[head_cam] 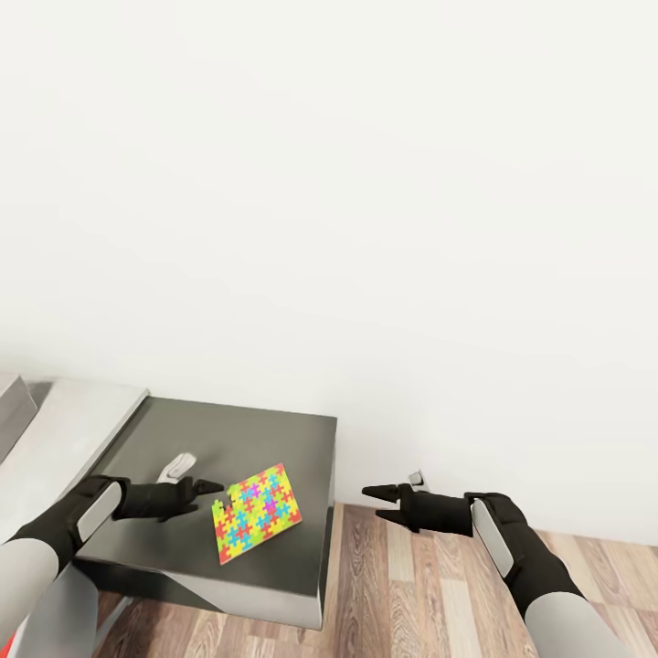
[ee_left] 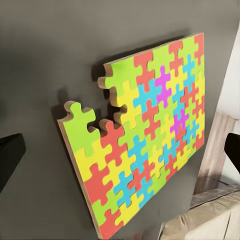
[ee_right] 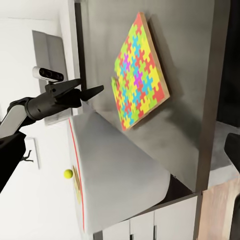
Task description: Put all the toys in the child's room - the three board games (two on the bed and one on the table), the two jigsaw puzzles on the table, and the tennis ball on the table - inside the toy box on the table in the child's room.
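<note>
Dark grey desk end carries a bright jigsaw puzzle, lying flat near the desk's front corner, its long axis running diagonally across that corner. Just beside the puzzle's notched edge hangs the left tool, fingers spread and holding nothing, pointing straight at the board. On the puzzle's far side, off the desk over the wooden floor, the right tool is parted and empty too. I'd judge the left arm nearer and better placed.
</note>
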Controlling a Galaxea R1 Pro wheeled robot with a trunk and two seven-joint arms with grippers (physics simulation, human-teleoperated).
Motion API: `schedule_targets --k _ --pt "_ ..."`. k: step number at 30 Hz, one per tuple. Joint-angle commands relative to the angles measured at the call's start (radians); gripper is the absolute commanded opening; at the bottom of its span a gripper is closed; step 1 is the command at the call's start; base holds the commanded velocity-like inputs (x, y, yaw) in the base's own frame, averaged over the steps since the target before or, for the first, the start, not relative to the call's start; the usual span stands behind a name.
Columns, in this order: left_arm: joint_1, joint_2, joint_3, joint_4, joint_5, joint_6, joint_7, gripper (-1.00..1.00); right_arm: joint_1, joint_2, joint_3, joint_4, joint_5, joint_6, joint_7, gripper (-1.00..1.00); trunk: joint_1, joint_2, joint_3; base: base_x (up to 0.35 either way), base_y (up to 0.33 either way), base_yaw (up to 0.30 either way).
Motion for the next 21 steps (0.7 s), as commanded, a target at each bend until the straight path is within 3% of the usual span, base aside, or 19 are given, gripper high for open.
schedule_targets --k 1,21 --pt "-0.001 0.001 -0.004 0.000 0.005 0.004 -0.001 1.00 -0.001 0.000 -0.002 0.000 0.004 0.003 0.005 1.00 0.001 -0.002 -0.002 0.064 0.011 0.000" --pt "-0.001 -0.002 -0.004 0.001 0.005 0.005 0.001 1.00 -0.001 0.000 -0.002 -0.002 0.004 0.003 0.006 1.00 0.001 -0.002 -0.002 0.040 0.001 0.000"
